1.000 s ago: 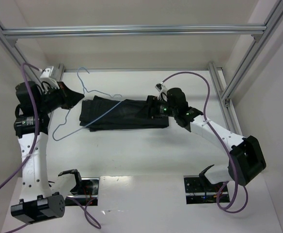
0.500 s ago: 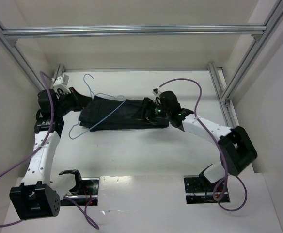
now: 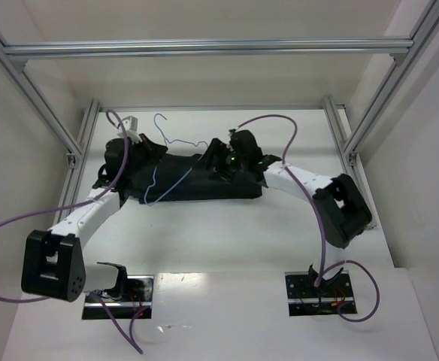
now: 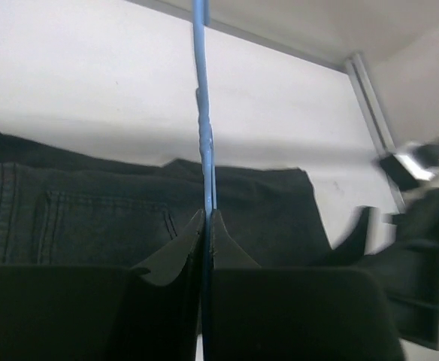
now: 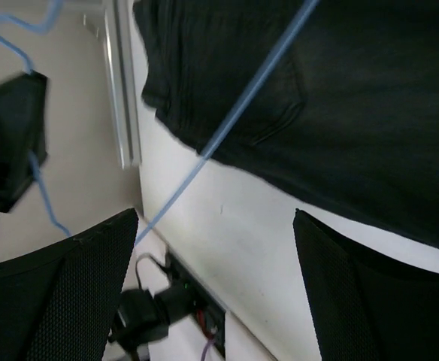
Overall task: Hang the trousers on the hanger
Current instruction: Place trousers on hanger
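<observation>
White tabletop [image 3: 204, 241] fills the workspace, and both arms reach away from its near edge toward the middle.

The trousers [image 3: 204, 186] lie folded into a long dark band running left to right across the table's centre, with a back pocket showing in both wrist views. They lie flat on the surface, so I judge they are not yet hung.

At their left end, the left gripper [image 4: 207, 218] has its jaws pressed together on the thin blue wire of the hanger [image 4: 201, 113]. The wire rises straight out from between the tips. That pinch looks meant to hold the frame steady and tilted up, so the cloth can be fed over its lower bar.

One side of the hanger slants across the left part of the trousers. From these views I can see that the wire passes over the fabric, not under it.

Over the trousers, near their middle, the right gripper [image 5: 216, 214] hangs with its jaws spread wide and nothing between them. Its wrist camera looks down past both fingers [image 5: 77, 278] at the pocket and the crossing wire. It seems placed to take hold of the fabric.

Farther back, the hanger's hook curls toward the far left. Silver frame bars [image 3: 204, 48] span the far side.
</observation>
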`<state>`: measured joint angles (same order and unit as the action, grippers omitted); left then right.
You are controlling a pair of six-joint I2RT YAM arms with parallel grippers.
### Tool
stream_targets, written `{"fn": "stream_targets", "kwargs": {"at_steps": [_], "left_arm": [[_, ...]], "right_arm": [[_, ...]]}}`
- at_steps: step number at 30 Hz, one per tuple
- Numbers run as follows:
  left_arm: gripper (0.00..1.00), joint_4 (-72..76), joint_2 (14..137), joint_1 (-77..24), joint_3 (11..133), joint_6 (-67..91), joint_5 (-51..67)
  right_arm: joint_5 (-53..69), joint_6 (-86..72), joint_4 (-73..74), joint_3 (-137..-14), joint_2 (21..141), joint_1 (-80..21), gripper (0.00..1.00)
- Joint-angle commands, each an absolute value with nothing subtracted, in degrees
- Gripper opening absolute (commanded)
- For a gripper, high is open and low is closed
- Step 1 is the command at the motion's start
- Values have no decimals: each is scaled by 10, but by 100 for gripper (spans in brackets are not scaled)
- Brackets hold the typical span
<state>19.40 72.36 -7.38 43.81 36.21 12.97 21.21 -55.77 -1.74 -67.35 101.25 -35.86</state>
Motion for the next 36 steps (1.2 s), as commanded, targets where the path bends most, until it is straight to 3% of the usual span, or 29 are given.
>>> {"fn": "stream_targets", "kwargs": {"at_steps": [1,3,7,11,22,28,32,35,36], "left_arm": [[0,351,764,-112,452,345,19],[0,351,787,-118,479,351,-18],[0,385,869,-221,521,275,-93],[0,406,918,-307,539,190,-199],[0,335,931,-326,478,248,-241],[0,298,925,-326,455,254,-234],[0,293,910,-326,426,254,-234],[0,293,901,-326,411,242,-234],[0,293,895,-326,411,242,-234]], "right_arm": [[84,-542,40,-657,921,-326,90],[49,-537,96,-650,907,-303,90],[-16,-551,145,-601,880,-241,93],[24,-533,127,-570,895,-181,94],[97,-504,86,-556,969,-156,96],[162,-511,15,-527,998,-156,87],[183,-506,6,-526,1030,-156,85],[189,-493,-5,-532,1042,-156,71],[189,-493,-5,-532,1042,-156,58]]}}
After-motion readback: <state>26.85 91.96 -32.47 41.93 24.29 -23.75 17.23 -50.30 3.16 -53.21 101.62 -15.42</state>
